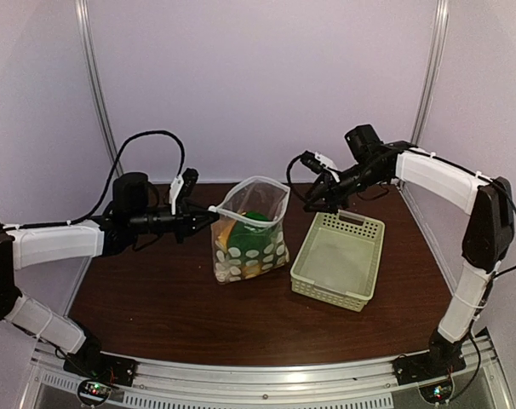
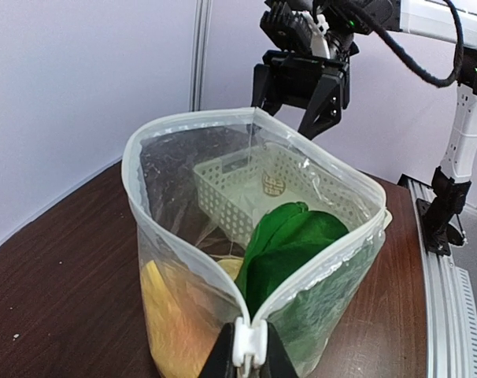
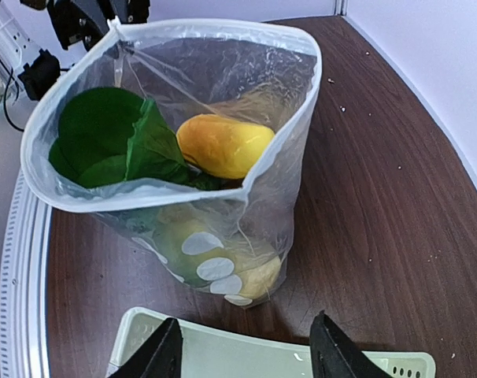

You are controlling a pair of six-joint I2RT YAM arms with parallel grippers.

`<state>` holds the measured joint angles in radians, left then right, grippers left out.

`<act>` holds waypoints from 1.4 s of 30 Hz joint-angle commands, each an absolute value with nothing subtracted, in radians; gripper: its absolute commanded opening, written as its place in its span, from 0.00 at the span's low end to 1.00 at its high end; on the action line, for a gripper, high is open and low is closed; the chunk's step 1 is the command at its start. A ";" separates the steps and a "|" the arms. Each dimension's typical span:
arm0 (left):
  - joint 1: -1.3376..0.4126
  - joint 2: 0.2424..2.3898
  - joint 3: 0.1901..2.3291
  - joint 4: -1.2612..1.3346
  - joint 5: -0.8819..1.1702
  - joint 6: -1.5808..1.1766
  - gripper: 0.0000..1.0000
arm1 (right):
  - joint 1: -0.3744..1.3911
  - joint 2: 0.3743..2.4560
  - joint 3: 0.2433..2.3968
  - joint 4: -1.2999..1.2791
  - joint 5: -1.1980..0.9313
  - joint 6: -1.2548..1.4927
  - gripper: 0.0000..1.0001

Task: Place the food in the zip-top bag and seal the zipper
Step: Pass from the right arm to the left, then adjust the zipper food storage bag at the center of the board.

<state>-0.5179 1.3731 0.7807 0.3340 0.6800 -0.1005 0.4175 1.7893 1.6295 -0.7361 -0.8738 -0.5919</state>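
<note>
The clear dotted zip-top bag (image 1: pixel 251 232) stands upright on the table with its mouth wide open. Inside lie the green leafy vegetable (image 3: pixel 112 138), an orange-yellow piece (image 3: pixel 223 146) and yellow pieces at the bottom (image 3: pixel 254 272). My left gripper (image 2: pixel 250 354) is shut on the white zipper strip (image 2: pixel 249 344) at the bag's left corner and holds it up. My right gripper (image 3: pixel 245 350) is open and empty, hovering above the far end of the basket, right of the bag; it also shows in the top view (image 1: pixel 319 198).
The pale green lattice basket (image 1: pixel 339 260) sits right of the bag. Metal frame posts and white walls close the back and sides.
</note>
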 commanded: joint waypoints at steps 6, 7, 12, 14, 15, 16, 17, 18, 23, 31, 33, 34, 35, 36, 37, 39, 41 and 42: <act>-0.512 1.368 0.811 0.336 0.665 -0.066 0.01 | 0.430 1.951 1.794 -0.793 -0.935 -0.839 0.57; -0.512 1.371 0.811 0.340 0.666 -0.068 0.01 | 0.441 1.964 1.812 -0.800 -0.926 -0.847 0.57; -0.512 1.384 0.823 0.346 0.665 -0.075 0.01 | 0.477 2.000 1.852 -0.792 -0.910 -0.835 0.56; -0.512 1.387 0.827 0.348 0.662 -0.075 0.01 | 0.481 2.005 1.859 -0.799 -0.946 -0.838 0.56; -0.512 1.390 0.827 0.349 0.658 -0.075 0.01 | 0.484 2.006 1.861 -0.812 -0.960 -0.850 0.56; -0.512 1.391 0.829 0.350 0.654 -0.075 0.01 | 0.487 2.007 1.863 -0.823 -0.969 -0.860 0.55; -0.512 1.391 0.829 0.353 0.649 -0.076 0.01 | 0.489 2.007 1.864 -0.838 -0.977 -0.869 0.55; -0.512 1.393 0.827 0.356 0.647 -0.077 0.01 | 0.491 2.007 1.865 -0.849 -0.984 -0.881 0.55; -0.512 1.401 0.830 0.359 0.637 -0.086 0.01 | 0.492 2.006 1.865 -0.828 -1.012 -0.834 0.28; -0.512 1.355 0.811 0.334 0.603 -0.085 0.01 | 0.454 1.985 1.822 -0.714 -0.961 -0.684 0.00; -0.511 1.328 0.803 0.311 0.588 -0.077 0.00 | 0.433 1.967 1.795 -0.706 -0.963 -0.680 0.00; -0.511 1.313 0.798 0.301 0.576 -0.072 0.00 | 0.423 1.955 1.780 -0.705 -0.963 -0.683 0.00; -0.511 1.297 0.790 0.294 0.561 -0.070 0.00 | 0.414 1.941 1.762 -0.706 -0.963 -0.689 0.00; -0.510 1.283 0.782 0.290 0.548 -0.069 0.00 | 0.406 1.922 1.744 -0.709 -0.961 -0.701 0.00; -0.508 1.272 0.774 0.289 0.539 -0.069 0.00 | 0.402 1.909 1.728 -0.714 -0.958 -0.712 0.00; -0.504 1.253 0.757 0.297 0.519 -0.072 0.00 | 0.394 1.883 1.693 -0.718 -0.953 -0.729 0.00; -0.503 1.244 0.743 0.315 0.504 -0.081 0.00 | 0.388 1.863 1.659 -0.716 -0.957 -0.736 0.00; -0.503 1.245 0.739 0.324 0.503 -0.086 0.00 | 0.385 1.856 1.646 -0.716 -0.960 -0.736 0.00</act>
